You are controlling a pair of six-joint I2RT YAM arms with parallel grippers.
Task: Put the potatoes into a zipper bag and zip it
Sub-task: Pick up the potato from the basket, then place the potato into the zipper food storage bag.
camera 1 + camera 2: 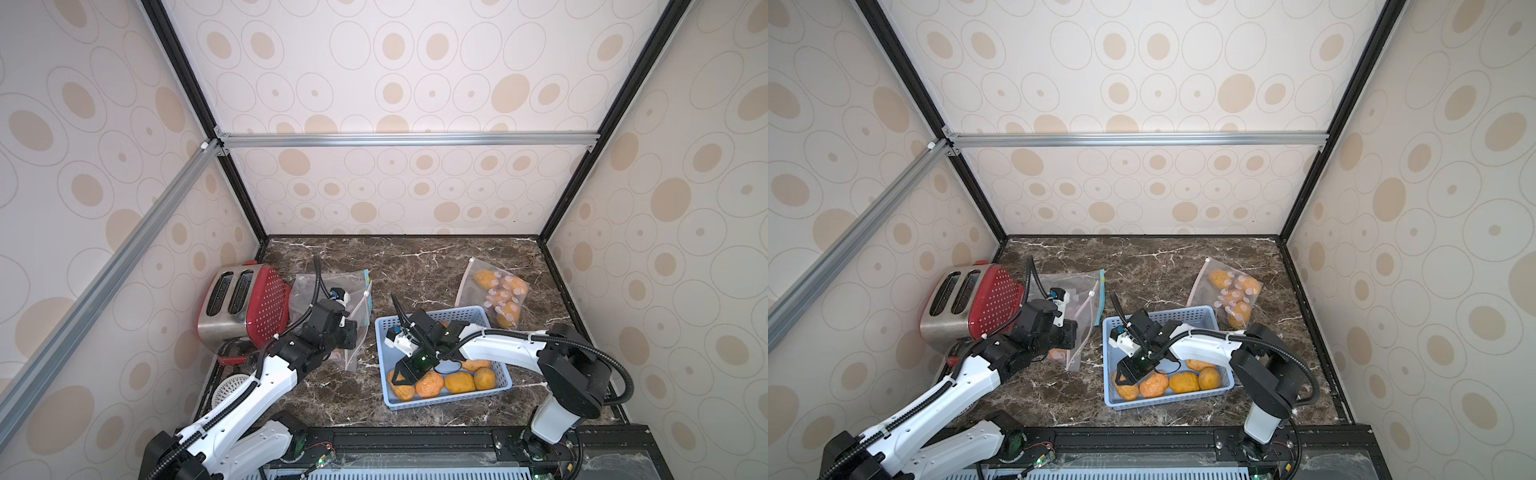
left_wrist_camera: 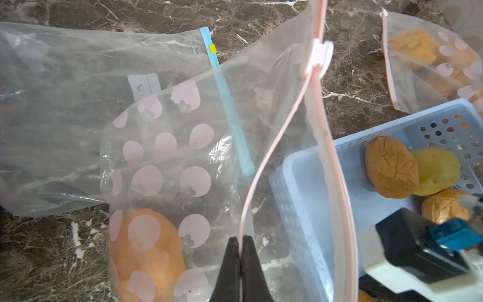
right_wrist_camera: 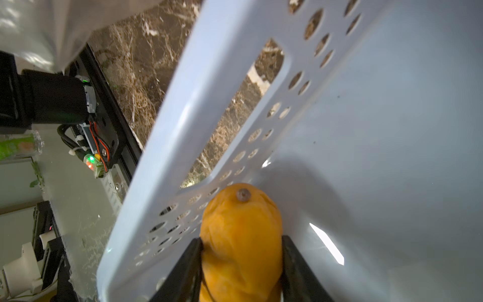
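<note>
Several orange-tan potatoes lie in a blue basket in both top views; the left wrist view also shows a smoother yellowish-green one. My right gripper reaches down into the basket, its fingers pressed on both sides of a potato. My left gripper is shut on the pink zipper rim of a pink-dotted zipper bag, holding its mouth apart beside the basket. One potato lies inside this bag. Its white slider sits far along the zipper.
A second dotted bag, filled with potatoes, lies at the back right. A clear bag with a blue zipper lies under the held bag. A red and steel toaster stands at the left wall. The counter is dark marble.
</note>
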